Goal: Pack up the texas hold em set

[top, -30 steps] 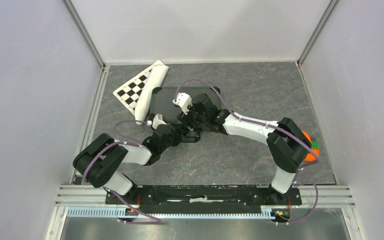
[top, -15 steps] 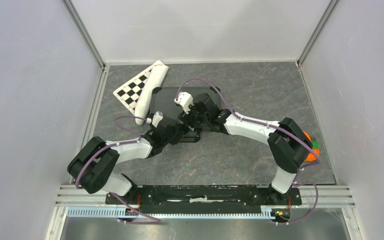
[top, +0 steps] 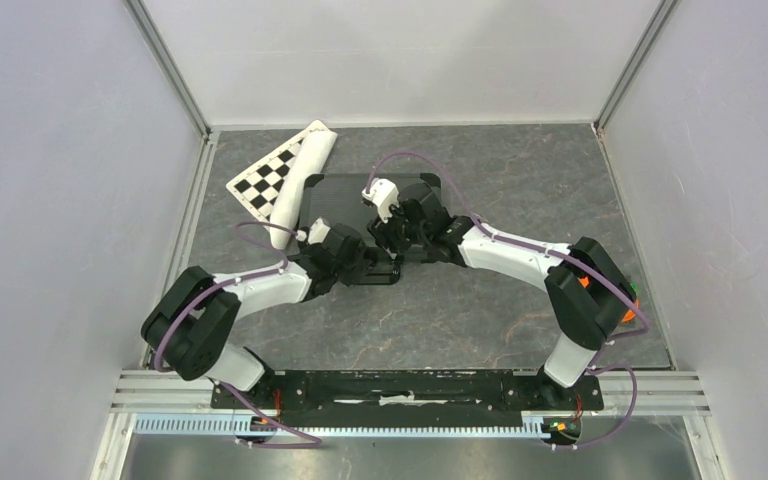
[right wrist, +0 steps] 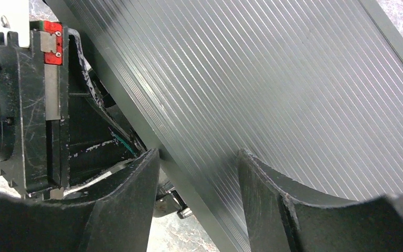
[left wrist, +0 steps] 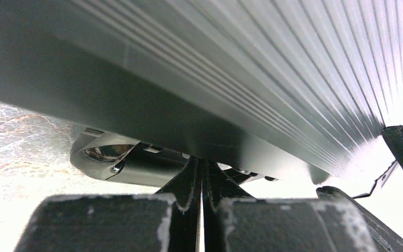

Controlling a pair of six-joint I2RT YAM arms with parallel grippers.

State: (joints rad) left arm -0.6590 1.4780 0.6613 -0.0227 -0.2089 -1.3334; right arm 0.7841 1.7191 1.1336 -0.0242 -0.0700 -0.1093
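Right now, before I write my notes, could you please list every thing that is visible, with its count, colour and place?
case: one, black, middle of the table, under both claws
checkered board: one, black and white, far left, beside the case
roll: one, white, lying along the board's right side
orange object: one, orange, right side, mostly hidden behind the right arm
table: one, grey marbled
left arm, right arm: two, white and black
left claw: black, shut, at the case's near edge
right claw: black, open, over the case's ribbed top
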